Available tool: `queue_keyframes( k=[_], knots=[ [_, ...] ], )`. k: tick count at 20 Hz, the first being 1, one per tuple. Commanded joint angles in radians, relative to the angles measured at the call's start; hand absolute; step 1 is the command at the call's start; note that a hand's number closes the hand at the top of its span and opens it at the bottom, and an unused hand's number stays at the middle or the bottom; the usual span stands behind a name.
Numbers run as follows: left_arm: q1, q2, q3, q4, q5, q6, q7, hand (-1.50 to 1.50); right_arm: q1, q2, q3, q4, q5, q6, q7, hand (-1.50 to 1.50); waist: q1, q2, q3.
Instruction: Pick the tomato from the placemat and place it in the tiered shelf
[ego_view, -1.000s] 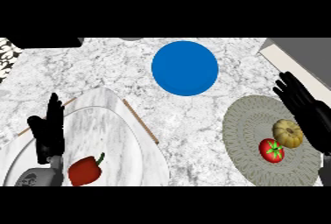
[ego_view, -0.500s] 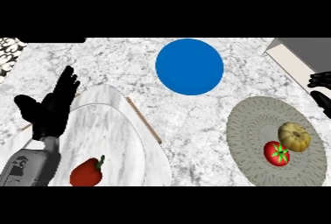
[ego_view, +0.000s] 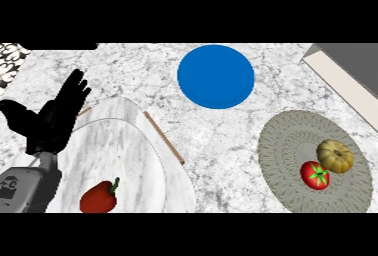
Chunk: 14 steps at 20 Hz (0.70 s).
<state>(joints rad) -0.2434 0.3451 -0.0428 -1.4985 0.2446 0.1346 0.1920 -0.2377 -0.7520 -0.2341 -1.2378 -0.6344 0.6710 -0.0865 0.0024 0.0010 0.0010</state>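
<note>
Left hand (ego_view: 52, 122) at the counter's left edge, fingers spread, holding nothing, over the shelf (ego_view: 159, 165). Tomato (ego_view: 316, 174) sits on the placemat (ego_view: 284, 150) near the right edge, touching a squash (ego_view: 335, 155). Right hand out of view, though probably the nearer side.

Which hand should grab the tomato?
Right, probably, though it shows nowhere now. The tomato lies on the placemat at the view's right; the left hand is open at far left, over the shelf.
</note>
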Motion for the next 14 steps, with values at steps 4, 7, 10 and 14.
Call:
queue_keyframes(
  k=[4,7,10,14],
  knots=[
    [0.007,0.004,0.021,0.001,0.020,-0.018,0.004,0.00,0.036,-0.195,0.106,-0.189,0.191,0.142,0.091,-1.50,-0.011,-0.006,-0.003],
    [-0.002,0.009,0.016,0.011,-0.002,-0.007,0.002,0.00,-0.021,-0.314,0.106,-0.323,0.394,0.098,0.095,-1.50,-0.011,-0.009,-0.004],
    [0.002,0.017,0.020,0.008,0.012,-0.028,0.009,0.00,-0.033,-0.353,0.145,-0.452,0.554,0.037,0.131,-1.50,-0.005,-0.008,-0.003],
    [-0.023,0.006,0.032,0.025,0.010,-0.025,0.016,0.00,0.062,-0.251,0.241,-0.595,0.687,-0.061,0.213,-1.50,-0.014,-0.004,-0.001]
  ],
)
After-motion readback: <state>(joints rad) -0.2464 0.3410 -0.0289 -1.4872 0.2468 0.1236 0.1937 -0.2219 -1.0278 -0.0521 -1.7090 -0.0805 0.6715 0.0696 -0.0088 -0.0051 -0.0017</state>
